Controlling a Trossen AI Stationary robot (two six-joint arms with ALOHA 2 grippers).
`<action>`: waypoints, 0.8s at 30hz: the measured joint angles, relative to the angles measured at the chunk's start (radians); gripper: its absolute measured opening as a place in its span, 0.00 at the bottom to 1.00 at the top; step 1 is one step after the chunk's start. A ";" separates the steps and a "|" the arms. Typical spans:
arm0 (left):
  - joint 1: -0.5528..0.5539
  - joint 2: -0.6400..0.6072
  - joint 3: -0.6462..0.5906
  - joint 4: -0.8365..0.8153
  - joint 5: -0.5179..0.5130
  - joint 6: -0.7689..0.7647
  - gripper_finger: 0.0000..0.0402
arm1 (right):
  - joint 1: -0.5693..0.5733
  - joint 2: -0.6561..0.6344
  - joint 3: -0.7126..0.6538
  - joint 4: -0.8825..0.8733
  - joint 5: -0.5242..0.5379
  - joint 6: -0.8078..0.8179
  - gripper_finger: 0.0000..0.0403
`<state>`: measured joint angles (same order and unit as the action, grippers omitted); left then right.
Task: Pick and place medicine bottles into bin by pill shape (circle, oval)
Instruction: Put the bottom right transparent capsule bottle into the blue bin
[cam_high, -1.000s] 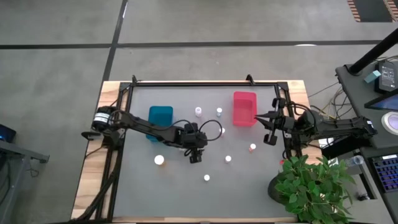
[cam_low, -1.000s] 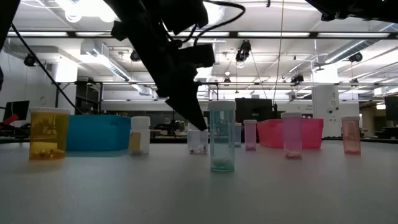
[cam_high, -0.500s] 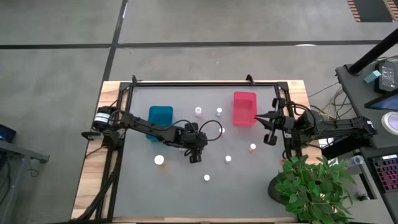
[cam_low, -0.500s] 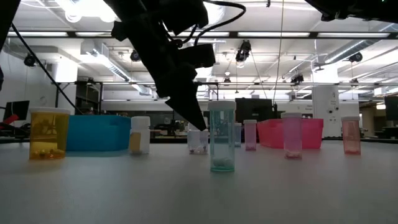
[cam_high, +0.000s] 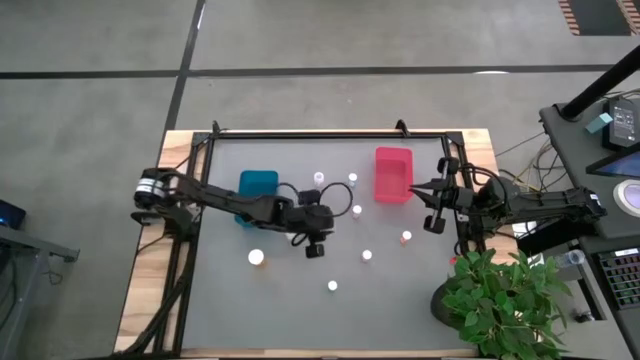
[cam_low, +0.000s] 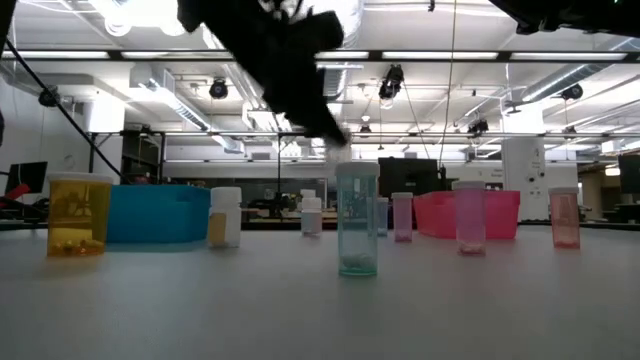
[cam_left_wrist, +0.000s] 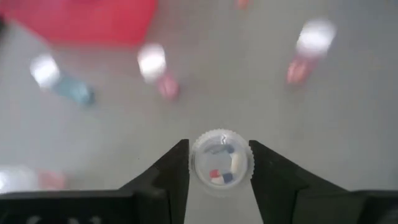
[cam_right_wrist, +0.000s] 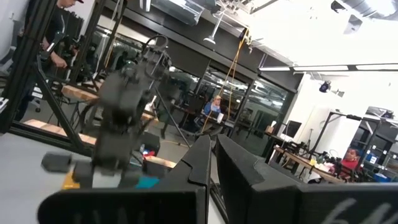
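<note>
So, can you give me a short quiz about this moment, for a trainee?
1. True or false: the right gripper is open.
2. Which bin stands nearer to the right gripper? A: blue bin. B: red bin.
3. Fill in: the left gripper is closed on a ___.

Key: 1 false; 2 B; 3 bottle.

potted plant (cam_high: 505, 300) | table's right front corner | desk (cam_high: 612, 120) | beyond right edge
</note>
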<state>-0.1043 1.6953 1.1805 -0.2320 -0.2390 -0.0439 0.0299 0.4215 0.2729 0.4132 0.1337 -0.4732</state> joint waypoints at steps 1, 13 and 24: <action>0.000 -0.023 -0.001 0.037 0.005 0.018 0.32 | 0.000 0.000 0.000 -0.001 0.000 0.000 0.04; 0.000 -0.221 -0.029 0.596 0.128 0.157 0.31 | -0.003 0.000 0.000 -0.012 0.005 -0.010 0.04; -0.001 -0.192 -0.029 0.848 0.206 0.038 0.31 | -0.005 0.000 0.000 -0.015 0.026 -0.010 0.04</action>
<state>-0.1051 1.5031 1.1515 0.6157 -0.0332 -0.0064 0.0254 0.4217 0.2726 0.3987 0.1596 -0.4828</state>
